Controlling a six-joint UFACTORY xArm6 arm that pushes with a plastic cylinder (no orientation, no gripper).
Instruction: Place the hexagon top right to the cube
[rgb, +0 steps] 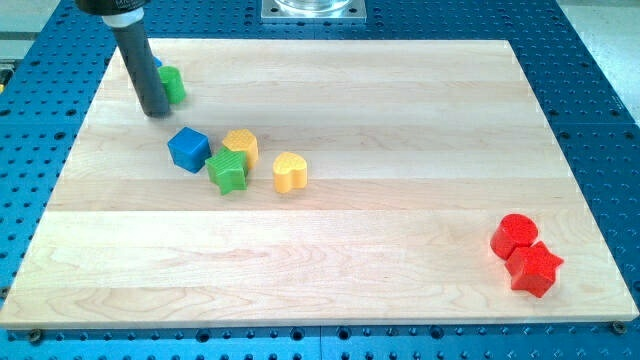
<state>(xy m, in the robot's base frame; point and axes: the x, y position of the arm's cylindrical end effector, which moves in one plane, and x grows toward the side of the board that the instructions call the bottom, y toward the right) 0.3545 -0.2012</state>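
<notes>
1. I work with a plain dark rod, so there is no pincer here that could be spread or pressed together. My tip (157, 112) rests on the wooden board (400, 120) in the upper left of the frame.
2. Just to the right of the rod, a green block (174, 85) stands close against it. The rod hides part of this block, so I cannot tell its shape. A small piece of something blue (155, 64) shows behind the rod, above the green block; I cannot tell what it is.
3. The blue cube (188, 149) lies below my tip and a little to the right, in the left half of the frame. It is near the tip but apart from it.
4. The yellow hexagon (241, 146) stands to the right of the blue cube, about level with it or slightly higher in the frame. A narrow gap is between them.
5. A green star (228, 172) sits just below the yellow hexagon and seems to touch it. It lies at the lower right of the blue cube, very close to it.
6. A yellow heart (290, 172) lies to the right of the green star, apart from it.
7. In the lower right of the frame, well apart from everything else, a red round block (514, 236) and a red star (534, 268) stand together and touch each other. The star is lower and slightly more to the right.
</notes>
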